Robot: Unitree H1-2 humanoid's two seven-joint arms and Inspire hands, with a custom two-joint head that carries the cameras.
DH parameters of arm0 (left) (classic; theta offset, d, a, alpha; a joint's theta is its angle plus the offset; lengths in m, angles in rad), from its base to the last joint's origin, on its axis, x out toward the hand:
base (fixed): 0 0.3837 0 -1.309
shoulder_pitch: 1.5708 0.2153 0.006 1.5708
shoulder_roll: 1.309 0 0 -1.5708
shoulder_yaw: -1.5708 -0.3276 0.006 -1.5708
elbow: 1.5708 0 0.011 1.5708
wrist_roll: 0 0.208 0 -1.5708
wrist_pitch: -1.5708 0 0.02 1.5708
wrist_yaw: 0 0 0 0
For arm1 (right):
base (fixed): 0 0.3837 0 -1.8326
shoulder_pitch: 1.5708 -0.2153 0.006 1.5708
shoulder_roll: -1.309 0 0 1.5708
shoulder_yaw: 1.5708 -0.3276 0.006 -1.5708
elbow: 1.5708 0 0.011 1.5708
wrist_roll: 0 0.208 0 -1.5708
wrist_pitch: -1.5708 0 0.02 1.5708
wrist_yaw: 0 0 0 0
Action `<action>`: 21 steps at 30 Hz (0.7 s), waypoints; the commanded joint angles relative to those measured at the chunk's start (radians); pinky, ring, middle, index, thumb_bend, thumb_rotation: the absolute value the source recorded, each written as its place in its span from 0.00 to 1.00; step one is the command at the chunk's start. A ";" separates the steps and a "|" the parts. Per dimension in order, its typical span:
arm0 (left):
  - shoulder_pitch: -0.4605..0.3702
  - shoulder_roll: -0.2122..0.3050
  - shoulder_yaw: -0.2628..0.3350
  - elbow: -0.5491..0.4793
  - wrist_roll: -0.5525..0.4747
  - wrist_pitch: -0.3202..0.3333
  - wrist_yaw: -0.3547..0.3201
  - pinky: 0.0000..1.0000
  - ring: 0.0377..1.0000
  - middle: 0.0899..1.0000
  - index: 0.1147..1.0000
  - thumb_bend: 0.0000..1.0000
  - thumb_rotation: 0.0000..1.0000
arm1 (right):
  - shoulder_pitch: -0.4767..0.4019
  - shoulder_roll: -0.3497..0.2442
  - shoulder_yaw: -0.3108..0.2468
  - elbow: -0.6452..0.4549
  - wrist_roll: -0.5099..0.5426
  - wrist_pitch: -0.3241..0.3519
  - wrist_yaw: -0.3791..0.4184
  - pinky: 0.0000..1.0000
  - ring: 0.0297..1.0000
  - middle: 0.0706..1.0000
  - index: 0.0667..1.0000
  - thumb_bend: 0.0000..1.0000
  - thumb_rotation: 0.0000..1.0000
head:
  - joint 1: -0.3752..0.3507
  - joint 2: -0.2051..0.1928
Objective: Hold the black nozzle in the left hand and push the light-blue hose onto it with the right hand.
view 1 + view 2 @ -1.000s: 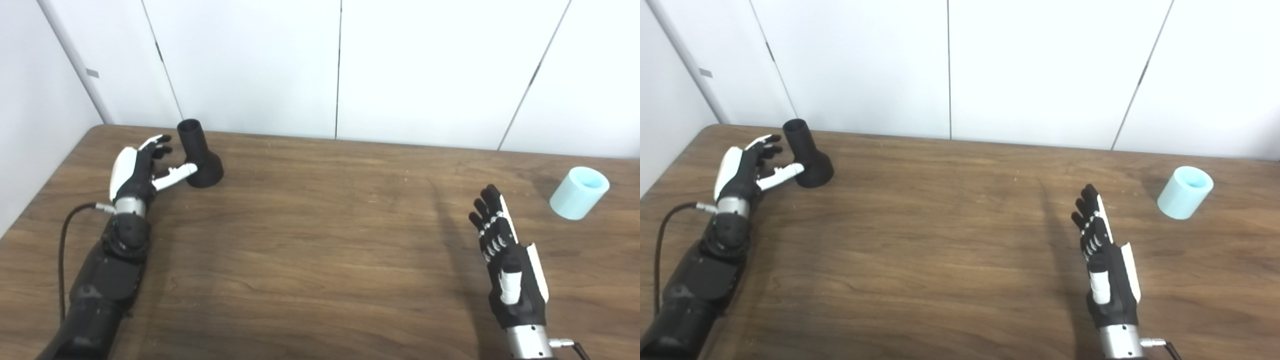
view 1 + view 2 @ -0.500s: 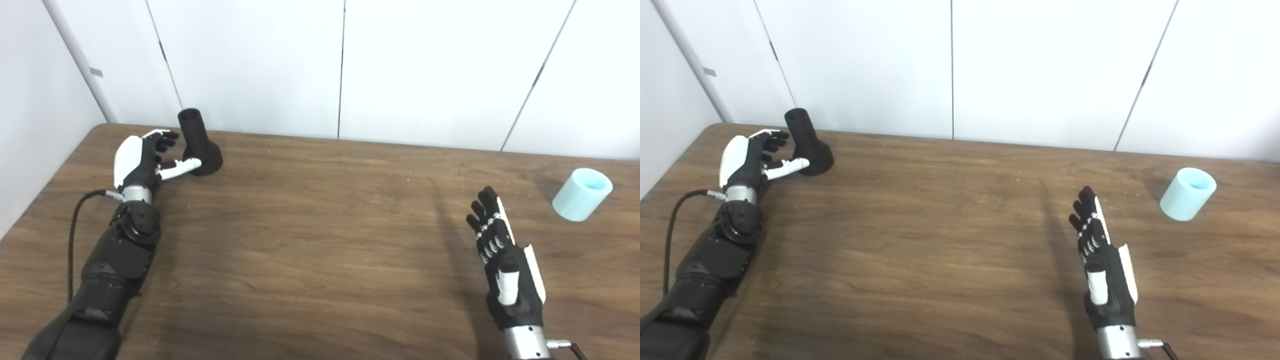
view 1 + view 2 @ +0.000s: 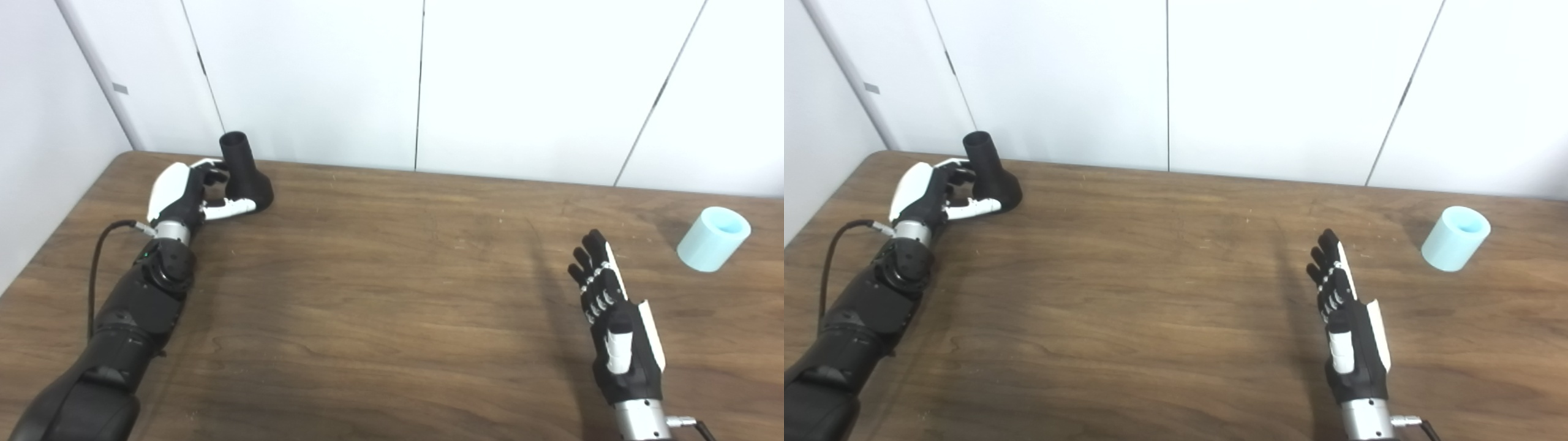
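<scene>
Since 1 s ago the left hand (image 3: 184, 197) has pushed forward to the black nozzle (image 3: 246, 175), and the nozzle has slid a bit toward the wall. Right hand (image 3: 615, 334) barely changed; the camera shifted slightly too.

Left eye view: nozzle stands on its flared base near the far left corner of the wooden table (image 3: 392, 294), narrow neck up and tilted left. Left hand's fingers (image 3: 211, 176) curl against the neck from the left, thumb (image 3: 231, 209) laid along the front of the base. Contact visible, but can't tell whether the grasp is actually closed; nozzle base on the table. A black cable (image 3: 101, 257) loops out from the left wrist.

Right hand is well apart on the right side, fingers straight and spread, holding nothing, palm edge-on. The light-blue hose piece (image 3: 713, 237), a short tube, stands upright on the table near the right edge, beyond the right hand and not touching it.

Right eye view: same layout. Left hand (image 3: 926, 195) wraps beside the nozzle (image 3: 991, 176); right hand (image 3: 1346, 337) empty with fingers extended; hose piece (image 3: 1455, 237) far right, open end facing up.
</scene>
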 commanded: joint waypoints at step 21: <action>-0.062 -0.010 -0.070 0.041 -0.010 -0.008 -0.161 1.00 0.89 0.76 0.68 0.93 0.47 | 0.045 0.031 0.017 0.003 -0.010 0.012 -0.012 0.96 0.98 1.00 1.00 0.70 1.00 | -0.010 0.008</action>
